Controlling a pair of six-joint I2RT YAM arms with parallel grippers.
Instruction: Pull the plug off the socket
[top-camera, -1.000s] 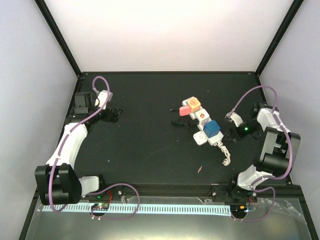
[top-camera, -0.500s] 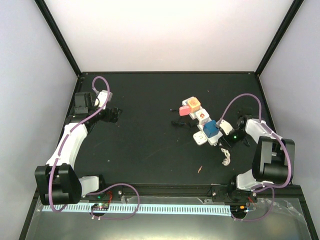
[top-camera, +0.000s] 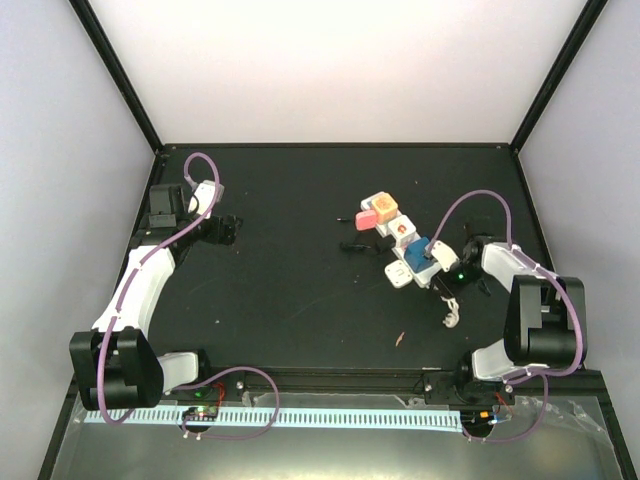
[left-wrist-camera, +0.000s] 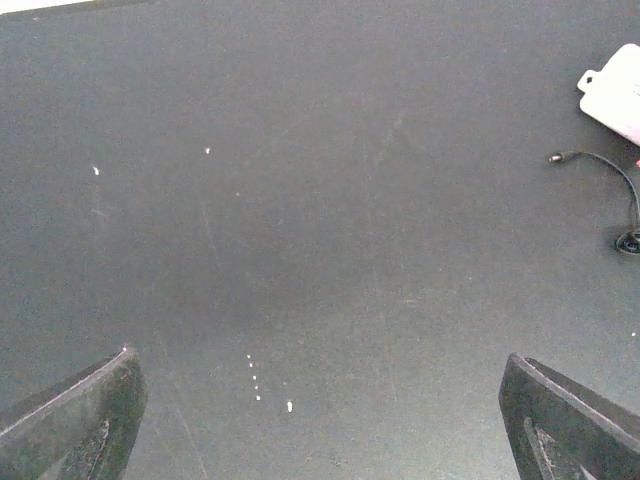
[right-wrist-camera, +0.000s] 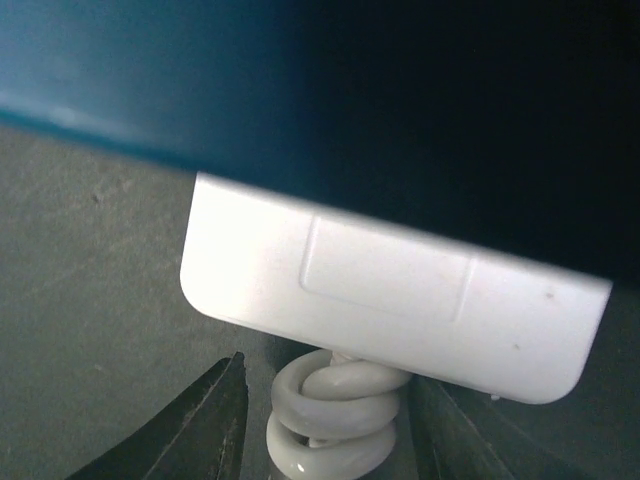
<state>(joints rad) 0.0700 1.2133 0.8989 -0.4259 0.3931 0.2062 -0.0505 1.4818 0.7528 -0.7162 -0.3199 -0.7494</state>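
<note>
The white power strip lies slanted at centre right. A blue cube plug, an orange one, a pink one and a white one sit on it. My right gripper is at the strip's near end, by the blue cube. In the right wrist view the strip's white end fills the middle under the blue cube. The coiled white cord lies between my open fingers. My left gripper is open and empty at the far left.
The bundled cord end trails toward the front. A thin black cable lies left of the strip and shows in the left wrist view near a white corner. A small scrap lies near the front edge.
My right gripper has moved left to the strip's cord end and now straddles the cord. The strip has shifted slightly left. The left arm has not moved.
</note>
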